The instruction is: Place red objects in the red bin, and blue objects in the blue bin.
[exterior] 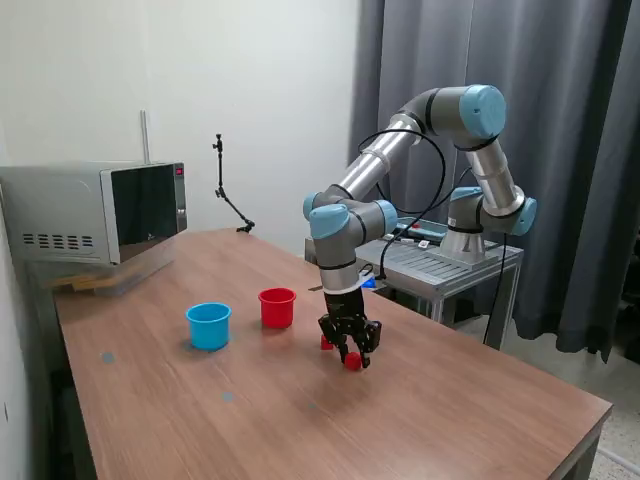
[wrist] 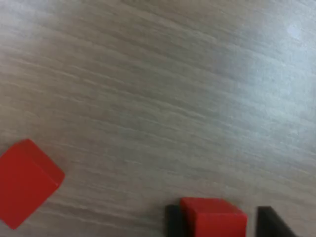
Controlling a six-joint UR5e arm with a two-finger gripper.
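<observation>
My gripper [exterior: 351,357] is low over the table, to the exterior view's right of the two cups. Its jaws are around a small red cube [exterior: 352,361] [wrist: 213,217], with a dark finger [wrist: 173,223] on either side of it in the wrist view. Just beside the gripper, a second red cube [exterior: 326,343] [wrist: 25,183] lies on the wood. The red bin [exterior: 277,307] and the light blue bin [exterior: 209,325] stand upright side by side, apart from the gripper. Blue objects are in view.
A microwave [exterior: 95,212] sits at the table's far corner on the exterior view's left. A small black stand [exterior: 225,190] is at the back edge. A metal cart [exterior: 440,265] carries the arm's base behind the table.
</observation>
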